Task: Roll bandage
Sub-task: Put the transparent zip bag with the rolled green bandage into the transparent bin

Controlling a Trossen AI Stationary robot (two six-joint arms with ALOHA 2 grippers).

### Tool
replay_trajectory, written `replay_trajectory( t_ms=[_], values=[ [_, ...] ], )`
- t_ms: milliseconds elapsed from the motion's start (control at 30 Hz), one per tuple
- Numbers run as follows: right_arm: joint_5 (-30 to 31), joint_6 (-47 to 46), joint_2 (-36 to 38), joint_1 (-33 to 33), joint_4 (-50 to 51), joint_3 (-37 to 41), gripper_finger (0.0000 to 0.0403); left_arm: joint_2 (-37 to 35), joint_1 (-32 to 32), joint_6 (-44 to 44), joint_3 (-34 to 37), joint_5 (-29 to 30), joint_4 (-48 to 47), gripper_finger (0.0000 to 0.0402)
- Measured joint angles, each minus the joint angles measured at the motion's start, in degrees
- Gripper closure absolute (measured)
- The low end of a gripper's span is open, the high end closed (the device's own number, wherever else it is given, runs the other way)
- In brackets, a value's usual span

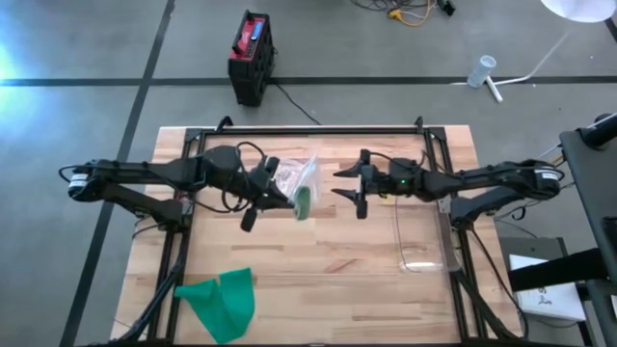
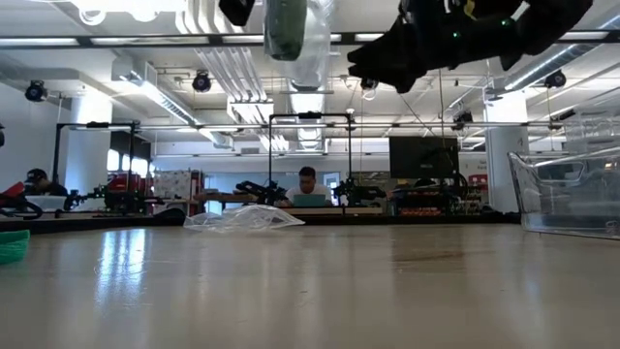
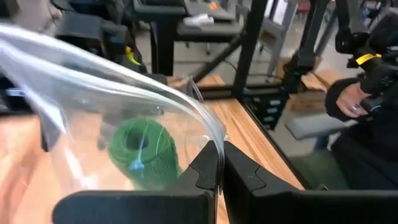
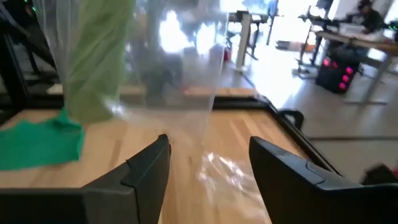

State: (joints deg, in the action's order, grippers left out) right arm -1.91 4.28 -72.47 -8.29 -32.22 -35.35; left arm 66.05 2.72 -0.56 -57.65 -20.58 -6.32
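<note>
My left gripper [image 1: 278, 190] is shut on a clear plastic bag [image 1: 303, 179] held well above the table's middle. A rolled green bandage [image 3: 146, 152] sits inside the bag and also shows in the high view [image 1: 302, 201] and the low view [image 2: 286, 27]. My right gripper [image 1: 349, 184] is open and empty, level, a little to the bag's right; its fingers [image 4: 149, 165] face the bag [image 4: 180, 68] without touching it. A flat green bandage [image 1: 223, 300] lies on the table near the front left. My left gripper pinches the bag's edge [image 3: 213, 138] between its two fingers. The fingers come at it about level, from the table's left. The bag is lifted clear of the table and spreads out beyond the fingers, with the green roll inside it.
A crumpled clear plastic bag [image 2: 247, 218] lies on the table toward the far side, and also shows in the right wrist view [image 4: 224, 171]. A clear plastic box [image 1: 420, 241] stands at the right. A black metal frame [image 1: 308, 130] runs round the tabletop.
</note>
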Motion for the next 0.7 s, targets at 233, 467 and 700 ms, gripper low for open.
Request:
replay_trajectory(
  t_ms=[233, 467, 700],
  values=[
    [-5.0, 4.3, -5.8, -0.1, -6.5, -0.4, 0.0175, 0.4, -3.2, -0.6, -5.1, 0.0, -10.2, 0.0401],
    [-19.7, 4.6, -8.2, -0.2, -4.1, -5.8, 0.0183, 1.7, -4.5, -1.6, -9.9, 0.0, -12.5, 0.0401],
    [-19.2, 9.2, -8.4, -0.4, 8.3, -12.8, 0.0177, 5.3, -5.2, -2.5, -17.3, 0.0, -21.1, 0.0401]
  ],
)
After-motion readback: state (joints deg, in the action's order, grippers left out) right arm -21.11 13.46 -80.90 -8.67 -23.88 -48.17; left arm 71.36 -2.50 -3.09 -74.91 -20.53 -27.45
